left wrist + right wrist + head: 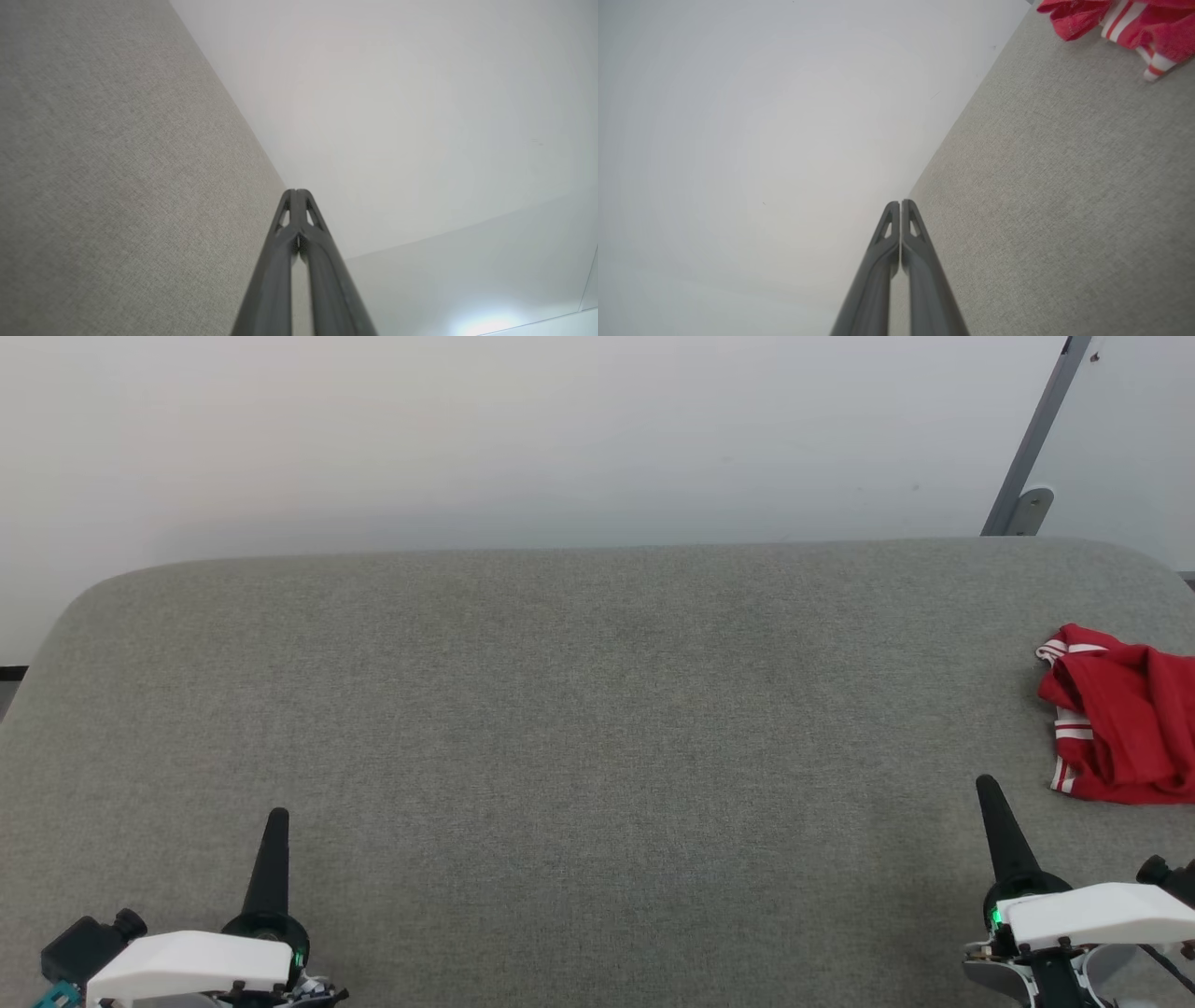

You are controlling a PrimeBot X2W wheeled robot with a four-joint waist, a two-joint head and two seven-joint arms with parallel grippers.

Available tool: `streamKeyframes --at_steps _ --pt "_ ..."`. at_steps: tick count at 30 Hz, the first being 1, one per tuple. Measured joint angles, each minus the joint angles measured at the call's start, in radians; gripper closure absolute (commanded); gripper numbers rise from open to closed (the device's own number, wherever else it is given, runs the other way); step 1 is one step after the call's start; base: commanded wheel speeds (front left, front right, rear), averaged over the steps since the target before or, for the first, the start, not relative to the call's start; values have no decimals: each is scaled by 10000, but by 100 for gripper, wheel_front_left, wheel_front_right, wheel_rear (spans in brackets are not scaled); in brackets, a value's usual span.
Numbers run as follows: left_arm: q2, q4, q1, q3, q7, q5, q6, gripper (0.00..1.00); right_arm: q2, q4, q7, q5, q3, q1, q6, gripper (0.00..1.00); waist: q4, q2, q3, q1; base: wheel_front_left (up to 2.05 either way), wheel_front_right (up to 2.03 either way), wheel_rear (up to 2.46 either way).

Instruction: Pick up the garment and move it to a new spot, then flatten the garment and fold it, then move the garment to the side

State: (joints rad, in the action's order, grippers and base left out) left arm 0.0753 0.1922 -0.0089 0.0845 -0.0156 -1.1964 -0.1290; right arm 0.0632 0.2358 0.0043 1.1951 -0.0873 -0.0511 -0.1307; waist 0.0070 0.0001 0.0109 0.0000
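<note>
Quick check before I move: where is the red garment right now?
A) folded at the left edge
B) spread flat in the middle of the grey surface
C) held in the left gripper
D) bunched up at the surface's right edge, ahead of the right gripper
D: the garment lies crumpled at the right edge of the grey surface, apart from the shut right gripper.
</note>
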Motion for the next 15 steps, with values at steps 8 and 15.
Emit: streamKeyframes --at_steps 8,15 --pt "-35 98 -127 31 226 -675 0 100 -19 13 173 708 -48 -79 0 100 -10 0 -20 0 0 0 0" --pt "-58 169 -274 56 372 -1267 0 100 -33 21 326 1262 -81 -185 0 100 -18 0 -36 0 0 0 0"
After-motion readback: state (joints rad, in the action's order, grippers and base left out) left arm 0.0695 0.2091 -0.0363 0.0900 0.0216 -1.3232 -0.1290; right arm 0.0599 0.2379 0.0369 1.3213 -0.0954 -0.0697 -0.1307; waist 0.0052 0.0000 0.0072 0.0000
